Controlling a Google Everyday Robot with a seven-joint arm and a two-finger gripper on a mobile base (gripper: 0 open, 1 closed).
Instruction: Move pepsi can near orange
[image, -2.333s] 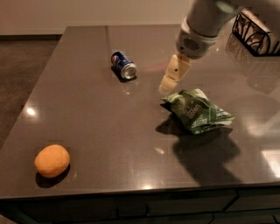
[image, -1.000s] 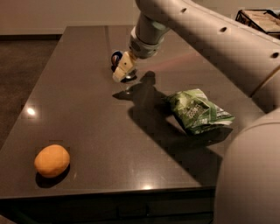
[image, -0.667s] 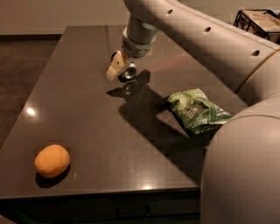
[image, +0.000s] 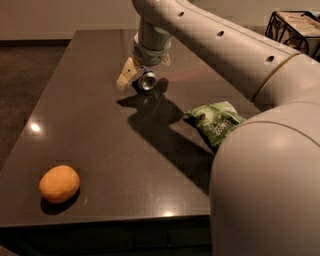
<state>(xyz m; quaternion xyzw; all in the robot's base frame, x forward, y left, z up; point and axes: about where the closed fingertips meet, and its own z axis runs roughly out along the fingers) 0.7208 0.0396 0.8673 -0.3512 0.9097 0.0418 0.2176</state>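
The pepsi can (image: 147, 80) lies on its side on the dark table (image: 100, 140) at the far middle, its silver end towards me. My gripper (image: 143, 75) has come down over it from above. One pale finger (image: 126, 75) stands left of the can and the other shows at its right, with the jaws open and wider than the can. The orange (image: 59, 183) sits alone at the table's near left corner, far from the can.
A green foil snack bag (image: 216, 121) lies right of centre. The arm's big pale links (image: 260, 165) fill the right side of the view. A wire basket (image: 295, 27) stands at the far right. The table's front edge runs just below the orange.
My gripper swung left from beside the snack bag to the can and now straddles it. The can, the orange and the bag have not moved.
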